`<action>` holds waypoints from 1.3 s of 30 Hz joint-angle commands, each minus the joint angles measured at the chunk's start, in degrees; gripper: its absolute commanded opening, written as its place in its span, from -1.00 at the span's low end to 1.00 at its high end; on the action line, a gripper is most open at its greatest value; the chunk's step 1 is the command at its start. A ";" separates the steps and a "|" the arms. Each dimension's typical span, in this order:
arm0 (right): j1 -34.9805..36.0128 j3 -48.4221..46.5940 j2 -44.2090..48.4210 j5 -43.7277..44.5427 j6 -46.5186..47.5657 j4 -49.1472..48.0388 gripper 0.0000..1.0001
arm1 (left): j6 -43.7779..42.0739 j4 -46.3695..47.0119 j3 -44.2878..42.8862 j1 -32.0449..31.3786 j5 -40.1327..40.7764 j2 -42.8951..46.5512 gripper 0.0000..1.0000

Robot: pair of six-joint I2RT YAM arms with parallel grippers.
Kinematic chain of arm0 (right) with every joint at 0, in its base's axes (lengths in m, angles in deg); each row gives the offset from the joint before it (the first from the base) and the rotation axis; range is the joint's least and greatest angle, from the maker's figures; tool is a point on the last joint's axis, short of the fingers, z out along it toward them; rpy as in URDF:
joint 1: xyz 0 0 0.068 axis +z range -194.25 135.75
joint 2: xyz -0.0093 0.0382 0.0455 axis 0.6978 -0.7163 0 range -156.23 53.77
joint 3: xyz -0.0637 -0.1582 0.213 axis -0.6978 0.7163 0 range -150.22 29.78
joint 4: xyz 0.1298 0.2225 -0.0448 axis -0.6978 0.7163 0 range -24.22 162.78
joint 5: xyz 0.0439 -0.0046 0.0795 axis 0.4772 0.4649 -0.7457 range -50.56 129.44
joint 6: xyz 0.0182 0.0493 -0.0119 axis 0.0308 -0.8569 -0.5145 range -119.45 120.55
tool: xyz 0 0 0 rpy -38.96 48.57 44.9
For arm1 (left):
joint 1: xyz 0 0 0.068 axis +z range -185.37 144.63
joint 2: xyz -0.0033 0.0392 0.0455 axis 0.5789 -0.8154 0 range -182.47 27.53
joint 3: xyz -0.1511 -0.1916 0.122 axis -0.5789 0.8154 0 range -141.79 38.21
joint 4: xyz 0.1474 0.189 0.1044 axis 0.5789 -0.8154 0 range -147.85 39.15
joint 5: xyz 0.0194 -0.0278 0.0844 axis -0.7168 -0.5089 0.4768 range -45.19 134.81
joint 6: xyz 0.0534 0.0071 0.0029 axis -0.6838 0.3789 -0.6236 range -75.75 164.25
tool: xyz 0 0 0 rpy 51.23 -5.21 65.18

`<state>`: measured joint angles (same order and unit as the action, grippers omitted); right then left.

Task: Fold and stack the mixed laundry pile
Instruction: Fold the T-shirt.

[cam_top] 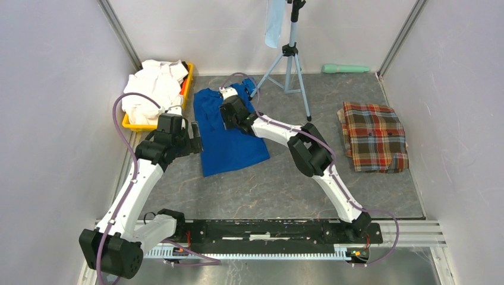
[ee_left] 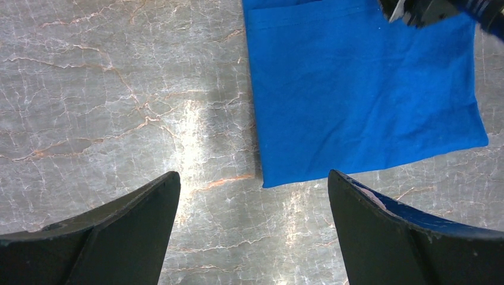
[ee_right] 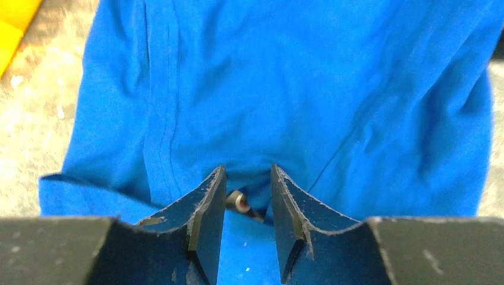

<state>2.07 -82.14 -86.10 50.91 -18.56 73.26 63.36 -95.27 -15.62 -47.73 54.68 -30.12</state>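
A royal-blue T-shirt (cam_top: pixel 229 139) lies partly folded on the grey table, left of centre. My right gripper (cam_top: pixel 229 110) hovers low over its upper part. In the right wrist view the right gripper (ee_right: pixel 248 169) has its jaws a little apart, with a ridge of the blue T-shirt (ee_right: pixel 297 89) bunched at the tips. My left gripper (cam_top: pixel 191 142) stands wide open and holds nothing. In its wrist view the left gripper (ee_left: pixel 253 173) is over bare table, just beside the lower left corner of the blue T-shirt (ee_left: pixel 356 89). White shirts (cam_top: pixel 151 89) are heaped in a yellow bin (cam_top: pixel 189 80). A folded plaid cloth (cam_top: pixel 373 136) lies at the right.
A tripod (cam_top: pixel 290 65) stands at the back centre with a pale-blue cloth (cam_top: pixel 273 24) hanging from it. A green cylinder (cam_top: pixel 345 68) lies along the back wall. A small bright-blue object (cam_top: pixel 249 88) sits by the shirt's top edge. Walls close in on three sides.
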 commanded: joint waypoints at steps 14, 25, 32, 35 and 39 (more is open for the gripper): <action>-3.32 44.26 42.84 0.36 -4.43 -5.20 -0.16 | 8.58 6.75 2.00 -2.23 -10.31 -6.59 0.80; -6.42 61.77 46.25 -21.48 -10.53 -16.65 -0.54 | 13.47 18.14 8.37 -10.99 -11.58 -13.89 0.53; -6.96 59.14 44.51 -22.20 -9.09 -14.52 -0.65 | 13.67 23.69 12.78 -11.81 -10.81 -18.53 0.45; -6.95 57.59 45.29 -20.92 -8.37 -12.45 -0.65 | 13.65 25.64 14.14 -11.91 -11.26 -21.21 0.41; -6.90 57.10 43.73 -21.25 -7.99 -13.04 -0.65 | 14.02 27.21 15.31 -12.17 -11.69 -22.77 0.36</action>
<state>-4.64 -22.52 -42.30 30.23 -27.63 61.07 74.84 -72.58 -1.23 -59.45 43.23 -52.09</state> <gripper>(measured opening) 0.177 0.685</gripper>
